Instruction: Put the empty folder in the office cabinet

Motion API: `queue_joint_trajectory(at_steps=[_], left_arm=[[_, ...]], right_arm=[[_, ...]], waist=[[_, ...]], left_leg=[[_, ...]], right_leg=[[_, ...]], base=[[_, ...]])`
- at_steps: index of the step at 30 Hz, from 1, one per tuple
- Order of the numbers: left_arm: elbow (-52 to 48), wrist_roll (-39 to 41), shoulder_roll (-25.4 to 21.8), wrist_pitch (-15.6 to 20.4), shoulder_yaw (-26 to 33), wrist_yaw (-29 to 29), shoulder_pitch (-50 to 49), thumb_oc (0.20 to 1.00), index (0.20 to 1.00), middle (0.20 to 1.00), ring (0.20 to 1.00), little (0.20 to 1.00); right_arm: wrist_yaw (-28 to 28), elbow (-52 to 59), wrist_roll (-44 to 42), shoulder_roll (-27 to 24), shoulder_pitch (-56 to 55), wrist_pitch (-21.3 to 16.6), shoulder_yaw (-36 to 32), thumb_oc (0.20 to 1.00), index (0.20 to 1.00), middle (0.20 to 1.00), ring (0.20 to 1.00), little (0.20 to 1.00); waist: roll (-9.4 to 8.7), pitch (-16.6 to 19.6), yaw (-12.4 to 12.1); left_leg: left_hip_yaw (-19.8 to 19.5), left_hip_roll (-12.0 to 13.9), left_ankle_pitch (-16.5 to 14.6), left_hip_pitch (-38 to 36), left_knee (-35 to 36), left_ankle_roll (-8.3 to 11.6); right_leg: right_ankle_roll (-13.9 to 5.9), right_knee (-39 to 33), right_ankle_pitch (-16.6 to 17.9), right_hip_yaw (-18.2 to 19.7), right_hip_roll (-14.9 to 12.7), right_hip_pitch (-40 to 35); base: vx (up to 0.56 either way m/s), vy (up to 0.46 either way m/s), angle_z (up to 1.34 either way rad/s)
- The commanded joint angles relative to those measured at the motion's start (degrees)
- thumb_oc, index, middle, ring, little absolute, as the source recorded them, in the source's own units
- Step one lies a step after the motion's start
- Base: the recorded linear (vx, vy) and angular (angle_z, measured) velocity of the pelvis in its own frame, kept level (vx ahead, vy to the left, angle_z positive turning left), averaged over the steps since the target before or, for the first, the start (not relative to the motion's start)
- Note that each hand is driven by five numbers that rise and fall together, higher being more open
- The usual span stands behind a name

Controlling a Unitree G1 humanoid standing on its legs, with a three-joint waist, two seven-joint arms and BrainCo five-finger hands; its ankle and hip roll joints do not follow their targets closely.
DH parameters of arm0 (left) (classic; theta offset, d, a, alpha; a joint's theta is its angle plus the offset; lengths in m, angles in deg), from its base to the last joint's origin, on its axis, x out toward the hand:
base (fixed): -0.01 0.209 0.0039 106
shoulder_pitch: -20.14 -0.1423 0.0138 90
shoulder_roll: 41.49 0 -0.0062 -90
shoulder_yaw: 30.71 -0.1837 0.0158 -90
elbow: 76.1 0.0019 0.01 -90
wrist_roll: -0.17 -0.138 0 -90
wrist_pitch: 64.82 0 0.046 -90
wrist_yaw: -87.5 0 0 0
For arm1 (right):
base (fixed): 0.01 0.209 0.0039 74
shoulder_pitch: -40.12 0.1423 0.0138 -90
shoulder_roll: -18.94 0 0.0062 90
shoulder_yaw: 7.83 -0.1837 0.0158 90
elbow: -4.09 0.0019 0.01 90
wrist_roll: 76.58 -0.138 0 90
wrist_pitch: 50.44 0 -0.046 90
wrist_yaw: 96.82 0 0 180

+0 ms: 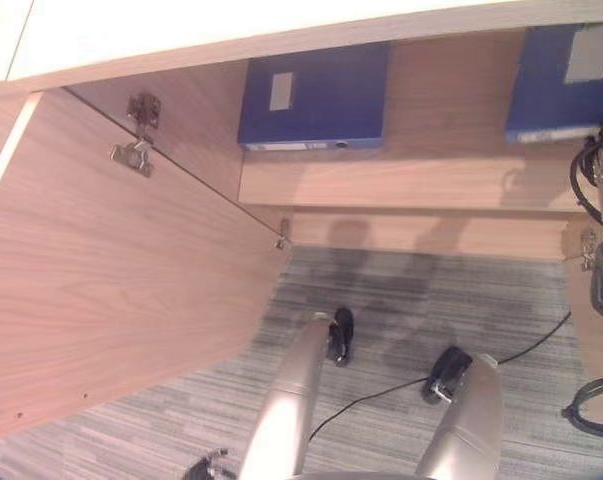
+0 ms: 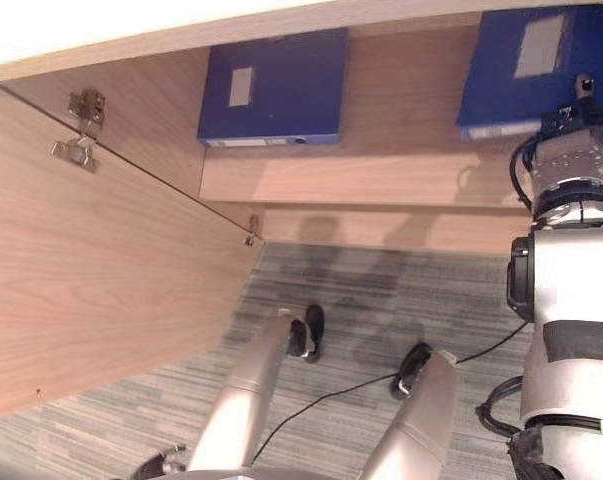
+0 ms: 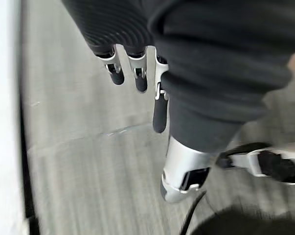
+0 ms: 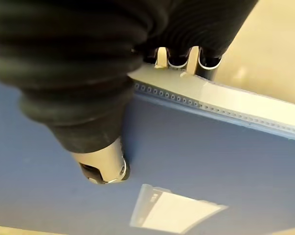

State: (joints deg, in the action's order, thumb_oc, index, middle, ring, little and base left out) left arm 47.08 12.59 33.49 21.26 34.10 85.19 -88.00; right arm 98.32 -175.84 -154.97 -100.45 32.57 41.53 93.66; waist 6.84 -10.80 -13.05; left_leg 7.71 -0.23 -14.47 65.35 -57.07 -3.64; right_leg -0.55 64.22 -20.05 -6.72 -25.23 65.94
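Partly hidden fingers (image 4: 193, 58) behind folder (image 4: 211, 161)

left hand (image 3: 137, 73) fingers straight, right hand (image 4: 181, 58) fingers curled

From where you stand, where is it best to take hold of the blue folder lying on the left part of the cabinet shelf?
Probably by its spine, the edge facing you. The left blue folder lies flat on the cabinet shelf, so its wide face gives nothing to pinch. Come from the front, thumb on top and fingers under the overhanging edge.
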Motion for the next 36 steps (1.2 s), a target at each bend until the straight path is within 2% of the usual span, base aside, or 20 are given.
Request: queue_joint_trajectory(at_steps=[1, 5, 12, 13, 14, 19, 22, 25, 27, 28, 29, 31, 32, 33, 36], left_arm=[[22.7, -6.6, 2.7, -0.7, -1.2, 2.3, 3.7, 1.000, 1.000, 1.000, 1.000, 1.000], [30.9, -5.2, 4.5, 0.4, 1.5, 5.0, 7.3, 1.000, 1.000, 1.000, 1.000, 1.000], [34.0, -4.5, 5.5, 0.9, 2.5, 6.5, 9.4, 1.000, 1.000, 1.000, 1.000, 1.000], [33.9, -4.5, 5.6, 1.0, 2.4, 6.7, 9.7, 1.000, 1.000, 1.000, 1.000, 1.000], [33.8, -4.4, 5.6, 1.0, 2.4, 6.9, 10.1, 1.000, 1.000, 1.000, 1.000, 1.000], [33.8, -4.3, 5.0, 1.4, 3.3, 7.4, 11.1, 1.000, 1.000, 1.000, 1.000, 1.000], [33.8, -4.9, 4.4, 1.7, 3.4, 7.1, 11.1, 1.000, 1.000, 1.000, 1.000, 1.000], [34.2, -6.1, 3.5, 1.6, 3.3, 6.5, 11.7, 1.000, 1.000, 1.000, 1.000, 1.000], [34.2, -7.1, 2.8, 1.7, 3.1, 5.7, 12.5, 1.000, 1.000, 1.000, 1.000, 1.000], [34.2, -7.1, 2.9, 1.7, 3.1, 5.7, 12.6, 1.000, 1.000, 1.000, 1.000, 1.000], [33.8, -7.6, 2.5, 1.6, 2.9, 5.1, 13.2, 1.000, 1.000, 1.000, 1.000, 1.000], [33.8, -7.6, 2.6, 1.6, 2.9, 5.1, 13.2, 1.000, 1.000, 1.000, 1.000, 1.000], [32.7, -7.8, 2.0, 1.9, 3.3, 4.5, 13.5, 1.000, 1.000, 1.000, 1.000, 1.000], [32.7, -7.8, 2.0, 1.9, 3.3, 4.5, 13.5, 1.000, 1.000, 1.000, 1.000, 1.000], [31.4, -7.7, 1.4, 1.9, 4.1, 4.2, 13.7, 1.000, 1.000, 1.000, 1.000, 1.000]], right_arm=[[-0.6, 5.0, 0.2, -4.8, 3.5, -2.4, -0.5, 0.200, 0.200, 0.200, 0.200, 0.200], [-2.0, 3.2, -1.5, -8.0, 6.4, -1.6, 2.6, 0.200, 0.200, 0.200, 0.200, 0.200], [-2.6, 3.5, -2.3, -8.4, 7.0, -2.7, 4.2, 0.200, 0.200, 0.200, 0.200, 0.200], [-2.6, 3.6, -2.4, -8.1, 6.8, -2.9, 4.2, 0.511, 0.511, 0.511, 0.511, 0.511], [-2.8, 3.6, -2.3, -7.8, 6.4, -3.0, 4.1, 1.000, 1.000, 1.000, 1.000, 1.000], [-4.3, 5.6, -1.5, -6.4, 4.7, -3.0, 4.0, 1.000, 1.000, 1.000, 1.000, 1.000], [-6.3, 5.9, 2.3, -6.5, 3.8, -0.7, 6.0, 1.000, 1.000, 1.000, 1.000, 1.000], [-9.0, 4.3, 9.3, -6.6, 3.6, 4.1, 9.7, 1.000, 1.000, 1.000, 1.000, 1.000], [-12.3, 2.2, 19.4, -6.7, 3.3, 8.2, 13.8, 1.000, 1.000, 1.000, 1.000, 1.000], [-12.7, 1.8, 19.8, -6.7, 3.7, 8.2, 14.1, 1.000, 1.000, 1.000, 1.000, 1.000], [-14.3, 1.0, 26.9, -6.6, 3.1, 9.7, 16.9, 1.000, 1.000, 1.000, 1.000, 1.000], [-14.7, 0.6, 27.3, -6.7, 3.5, 9.7, 17.1, 1.000, 1.000, 1.000, 1.000, 1.000], [-15.7, -0.3, 37.1, -6.4, 3.1, 10.0, 21.0, 1.000, 1.000, 1.000, 1.000, 1.000], [-15.8, -0.4, 37.3, -6.3, 3.2, 10.0, 21.0, 1.000, 1.000, 1.000, 1.000, 1.000], [-17.2, -1.1, 47.8, -5.8, 2.3, 10.5, 25.0, 1.000, 1.000, 1.000, 1.000, 1.000]], waist=[[0.26, -2.3, -0.6], [-0.05, -3.2, -1.3], [-0.25, -4.3, -1.6], [-0.28, -4.4, -1.6], [-0.27, -4.4, -1.7], [-0.56, -4.5, -2.0], [-0.70, -4.6, -2.2], [-1.03, -4.8, -2.3], [-1.39, -5.2, -2.3], [-1.23, -5.3, -2.2], [-1.65, -5.4, -2.1], [-1.46, -5.5, -2.1], [-1.69, -5.5, -2.0], [-1.61, -5.6, -1.9], [-1.69, -6.0, -1.9]], left_leg=[[-3.4, 1.6, -5.1, -1.1, 0.7, -0.03], [-3.6, 1.4, -5.1, -0.4, 0.0, 0.25], [-3.4, 1.8, -5.4, 0.3, -1.1, 0.20], [-3.4, 1.8, -5.4, 0.3, -1.2, 0.19], [-3.4, 1.8, -5.5, 0.2, -1.3, 0.13], [-3.4, 2.0, -5.5, -0.9, -0.6, 0.26], [-3.2, 2.0, -5.2, -1.6, 0.3, 0.37], [-3.1, 2.1, -4.8, -2.2, 0.9, 0.51], [-3.2, 2.3, -4.1, -2.9, 2.1, 0.75], [-3.2, 2.3, -4.0, -3.1, 2.4, 0.75], [-3.1, 2.5, -3.4, -3.6, 3.6, 0.94], [-3.1, 2.5, -3.3, -3.8, 3.9, 0.96], [-2.9, 2.6, -2.1, -5.2, 6.5, 1.08], [-3.0, 2.6, -2.0, -5.3, 6.8, 1.07], [-3.0, 2.5, -0.4, -7.2, 10.5, 1.33]], right_leg=[[4.83, -3.7, -2.6, -0.5, 0.7, -4.3], [4.79, -2.8, -2.7, -0.4, 0.3, -3.5], [4.63, -2.0, -2.5, -0.3, 0.4, -2.6], [4.61, -1.9, -2.5, -0.4, 0.4, -2.6], [4.54, -1.9, -2.4, -0.5, 0.4, -2.7], [4.13, -3.0, -2.0, -1.2, 0.4, -3.9], [3.99, -3.9, -1.6, -1.7, 0.4, -4.8], [3.94, -4.5, -1.2, -2.2, 0.3, -5.4], [3.72, -5.8, -0.4, -2.8, 0.3, -6.2], [3.72, -6.0, -0.2, -2.9, 0.4, -6.4], [3.49, -7.2, 0.4, -3.5, 0.4, -7.1], [3.50, -7.5, 0.6, -3.6, 0.5, -7.4], [2.90, -10.1, 2.0, -4.7, 0.7, -8.7], [2.89, -10.3, 2.2, -4.8, 0.8, -8.9], [2.02, -13.6, 4.0, -5.8, 1.1, -10.6]], base=[[-0.02, -0.061, -0.03], [0.00, -0.055, 0.11], [0.00, -0.019, 0.08], [0.00, 0.000, 0.00], [0.00, 0.000, 0.00], [0.00, 0.000, 0.00], [0.00, 0.000, 0.00], [0.00, 0.000, 0.00], [-0.02, -0.015, -0.01], [-0.04, -0.028, -0.01], [0.00, 0.000, 0.00], [0.00, 0.000, 0.00], [0.00, 0.000, 0.00], [-0.04, -0.013, -0.01], [-0.02, -0.010, -0.01]])
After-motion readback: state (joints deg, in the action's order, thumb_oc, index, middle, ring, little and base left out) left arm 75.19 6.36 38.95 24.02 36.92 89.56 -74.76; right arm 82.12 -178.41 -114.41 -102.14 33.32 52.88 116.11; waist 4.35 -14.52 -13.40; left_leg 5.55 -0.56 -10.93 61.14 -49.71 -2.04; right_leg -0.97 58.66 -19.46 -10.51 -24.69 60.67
